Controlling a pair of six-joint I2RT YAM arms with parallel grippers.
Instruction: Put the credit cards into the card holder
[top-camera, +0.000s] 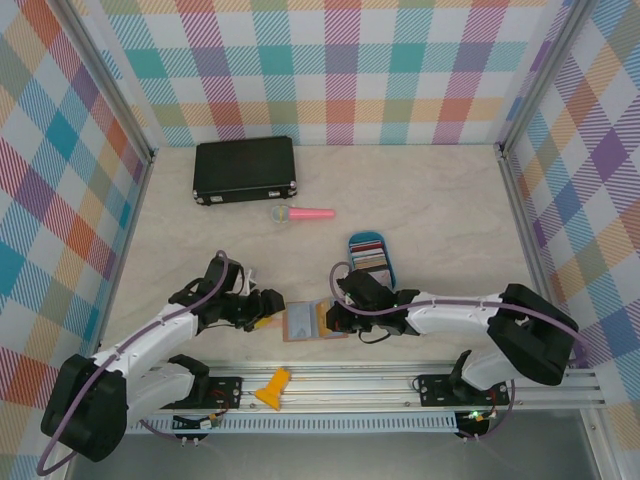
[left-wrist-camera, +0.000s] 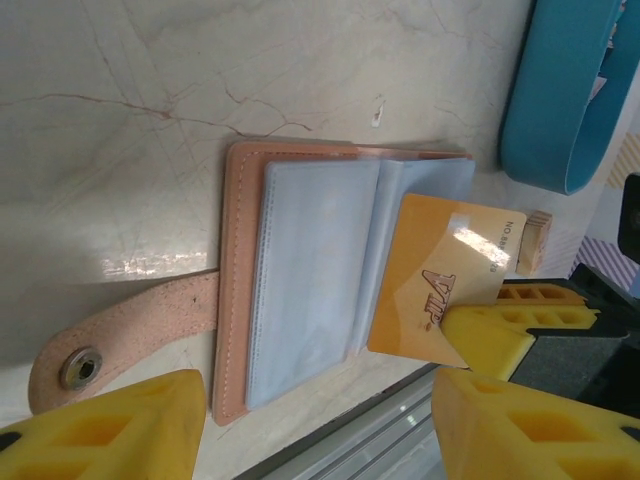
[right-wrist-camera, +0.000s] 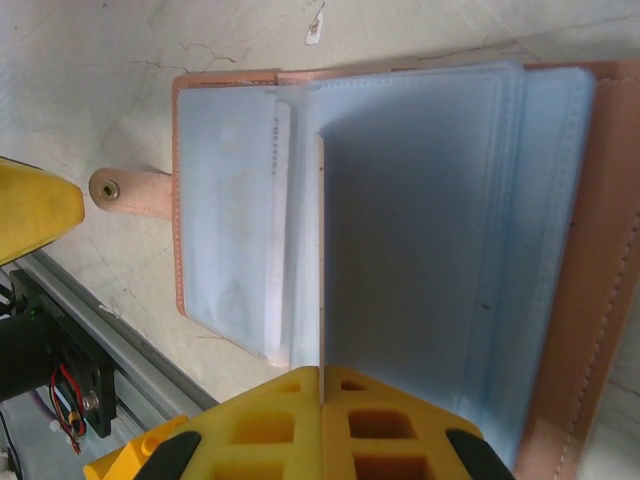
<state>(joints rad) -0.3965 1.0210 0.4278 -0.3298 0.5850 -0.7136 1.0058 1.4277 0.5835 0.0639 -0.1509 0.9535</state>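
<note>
Top external: black case (top-camera: 245, 170), pink toy (top-camera: 303, 213) beyond card holder (top-camera: 300, 322).

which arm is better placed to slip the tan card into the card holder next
Right: the right gripper is shut on the tan card at the open card holder; the left gripper is open, holding nothing.

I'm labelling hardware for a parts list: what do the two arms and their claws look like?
The left arm and right arm have white links, black joints and a purple cable looping alongside. Claw fingers are yellow with square recessed pockets.
</note>
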